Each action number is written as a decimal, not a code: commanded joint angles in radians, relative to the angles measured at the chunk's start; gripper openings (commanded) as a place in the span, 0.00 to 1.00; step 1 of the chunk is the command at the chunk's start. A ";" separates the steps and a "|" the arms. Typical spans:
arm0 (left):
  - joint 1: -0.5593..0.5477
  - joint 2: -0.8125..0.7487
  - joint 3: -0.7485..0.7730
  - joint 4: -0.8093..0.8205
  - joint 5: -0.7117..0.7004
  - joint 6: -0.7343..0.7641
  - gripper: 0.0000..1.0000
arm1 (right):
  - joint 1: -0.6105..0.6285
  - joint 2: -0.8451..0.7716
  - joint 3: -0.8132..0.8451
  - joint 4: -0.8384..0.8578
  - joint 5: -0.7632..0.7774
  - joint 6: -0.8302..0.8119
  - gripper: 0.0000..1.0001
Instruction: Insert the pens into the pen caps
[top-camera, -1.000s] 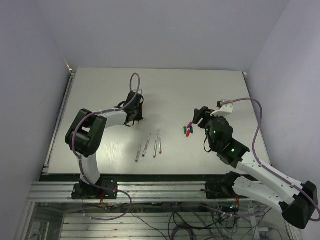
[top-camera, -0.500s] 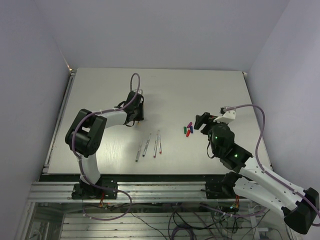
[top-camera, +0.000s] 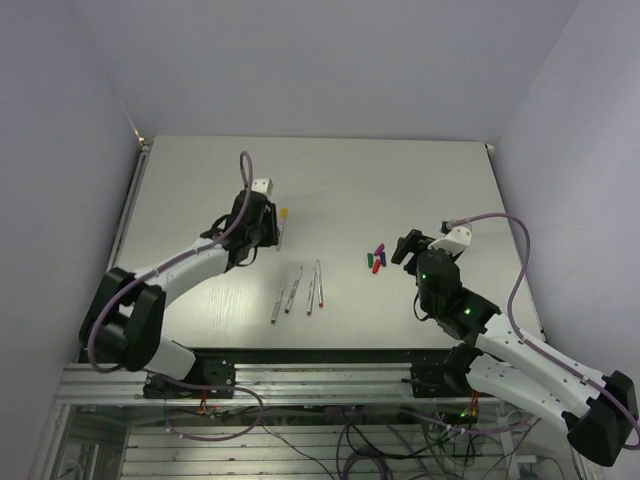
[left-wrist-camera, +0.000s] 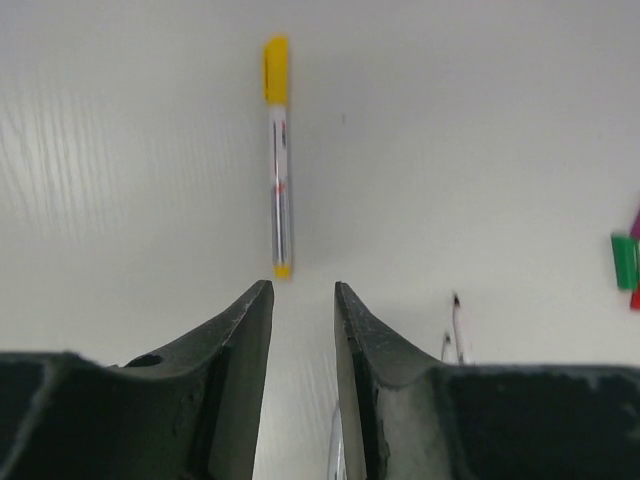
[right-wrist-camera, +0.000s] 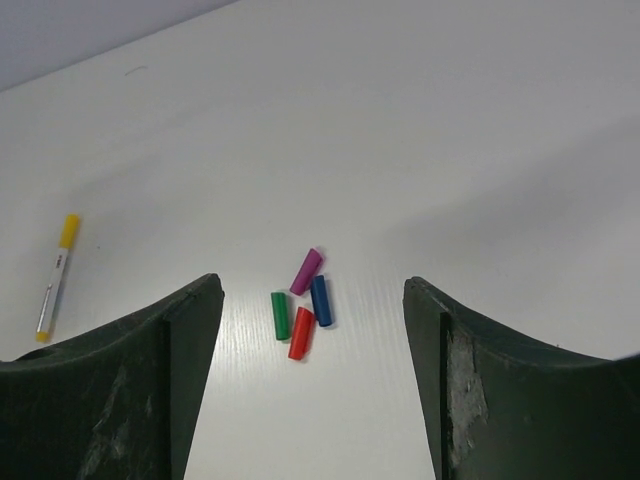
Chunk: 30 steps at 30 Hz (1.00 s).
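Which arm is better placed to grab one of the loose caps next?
Right. The right gripper is open and faces the four loose caps directly, close by. The left gripper sits by the yellow-capped pen, farther from them.

no wording can be read in any view. the only print in sight is a short run of dark and red marks along the pale barrel of the yellow-capped pen (left-wrist-camera: 279, 170), caught by the left wrist camera, too small and blurred to make out.
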 joint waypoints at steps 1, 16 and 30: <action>-0.064 -0.116 -0.119 -0.071 -0.038 -0.042 0.41 | -0.006 0.015 -0.019 0.012 0.052 0.033 0.72; -0.314 -0.269 -0.278 -0.225 -0.151 -0.203 0.42 | -0.021 0.005 -0.068 0.024 -0.011 0.102 0.65; -0.370 -0.185 -0.250 -0.335 -0.182 -0.264 0.43 | -0.021 0.029 -0.054 0.030 -0.040 0.108 0.63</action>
